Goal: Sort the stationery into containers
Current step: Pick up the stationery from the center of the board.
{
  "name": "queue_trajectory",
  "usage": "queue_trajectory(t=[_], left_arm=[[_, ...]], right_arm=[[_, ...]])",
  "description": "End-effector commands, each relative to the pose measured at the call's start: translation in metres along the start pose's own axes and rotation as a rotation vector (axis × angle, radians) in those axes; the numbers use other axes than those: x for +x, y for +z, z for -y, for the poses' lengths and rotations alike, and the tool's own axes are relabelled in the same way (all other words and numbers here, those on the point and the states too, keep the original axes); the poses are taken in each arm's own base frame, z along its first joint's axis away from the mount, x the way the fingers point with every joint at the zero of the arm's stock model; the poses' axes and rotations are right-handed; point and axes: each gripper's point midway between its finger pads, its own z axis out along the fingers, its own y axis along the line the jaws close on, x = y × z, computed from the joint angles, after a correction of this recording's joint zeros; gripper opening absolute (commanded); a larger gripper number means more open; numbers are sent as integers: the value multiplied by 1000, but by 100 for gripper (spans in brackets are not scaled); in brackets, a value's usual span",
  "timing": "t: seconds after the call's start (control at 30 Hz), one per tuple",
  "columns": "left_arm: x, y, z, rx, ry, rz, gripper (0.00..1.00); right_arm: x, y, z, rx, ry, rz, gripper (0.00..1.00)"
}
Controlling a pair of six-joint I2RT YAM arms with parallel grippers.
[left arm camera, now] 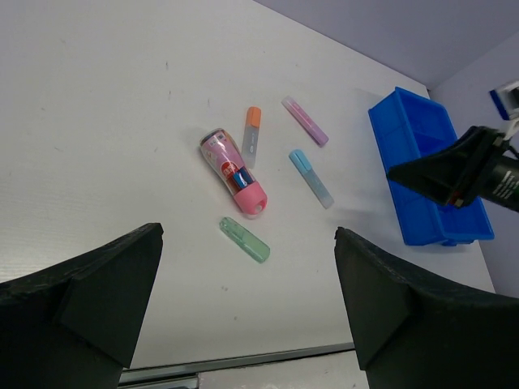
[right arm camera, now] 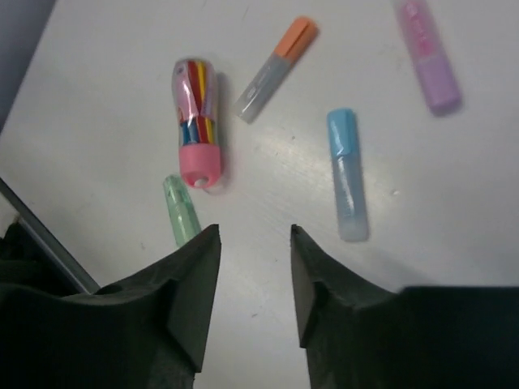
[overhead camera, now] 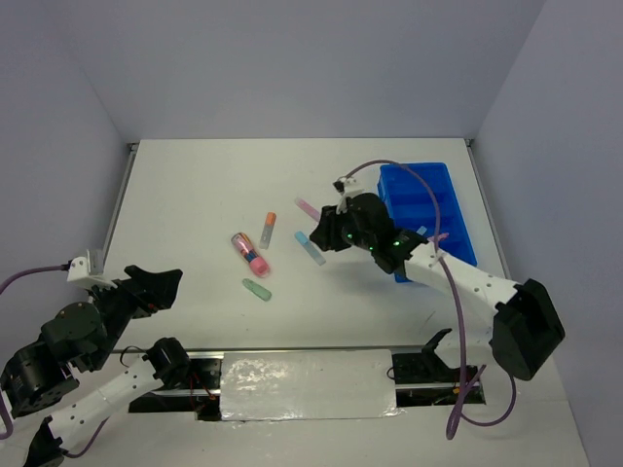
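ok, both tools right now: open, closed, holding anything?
Left tool: open wide, holding nothing.
Right tool: partly open, nothing between the fingers.

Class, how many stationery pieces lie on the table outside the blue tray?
5: orange-capped marker and pink-capped tube mid-table, green marker near the tube's cap, blue marker and lilac marker toward the tray. Others may hide inside it.

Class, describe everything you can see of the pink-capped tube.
The tube is a stubby clear-plastic cylinder, rounded at one end, pink cap at the other, with red, blue and yellow pieces inside. It lies flat on the white table, touching nothing else; a green marker lies just off its cap.
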Motion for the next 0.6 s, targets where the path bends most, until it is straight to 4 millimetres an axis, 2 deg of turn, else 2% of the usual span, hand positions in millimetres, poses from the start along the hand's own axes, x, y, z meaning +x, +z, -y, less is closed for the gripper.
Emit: queue_trajectory(t=[0.0, 0.03, 0.07, 0.1, 0.13, 0.17, 0.2, 0.23, 0.3, 0.33, 0.4, 0.43, 0.47, 0.5, 0.53, 0.57], left_arm=[[-6, 0, 4, 12, -13, 20, 99], [-6, 0, 4, 11, -12, 19, 99], [-6, 1, 4, 9, -10, 18, 99], [-5, 1, 3, 7, -11, 17, 99], [-6, 1, 3, 1, -11, 19, 99], [-6, 1, 3, 1, -9, 16, 99], [-6, 2, 4, 2, -9, 15, 99], [-5, 2, 4, -1, -5, 12, 99], [-5, 2, 4, -2, -4, 11, 99], [-5, 2, 4, 0, -5, 11, 99], [-4, 2, 5, 4, -2, 10, 99], [-5, 2, 5, 5, -3, 10, 99], [-5, 2, 5, 6, -1, 11, 99], [-5, 2, 5, 5, -3, 12, 99], [-5, 2, 5, 5, -3, 12, 99], [-5, 2, 5, 8, -3, 13, 99]], right_arm=[[17, 13, -27, 10, -77, -68, 50], [19, 16, -41, -31, -103, -83, 52], [40, 24, -61, -84, -138, -137, 54], [49, 29, -72, -102, -162, -158, 57], [47, 34, -84, -108, -188, -160, 58], [68, 47, -88, -109, -231, -218, 59], [86, 47, -105, -143, -289, -264, 59], [94, 61, -111, -148, -350, -290, 59], [109, 69, -116, -133, -392, -344, 60], [112, 81, -118, -123, -408, -357, 60], [121, 88, -120, -122, -431, -395, 60], [119, 92, -131, -138, -453, -394, 60], [140, 100, -115, -95, -472, -453, 60], [132, 103, -127, -91, -498, -440, 60], [140, 104, -130, -91, -521, -454, 60], [152, 109, -122, -61, -540, -489, 60]])
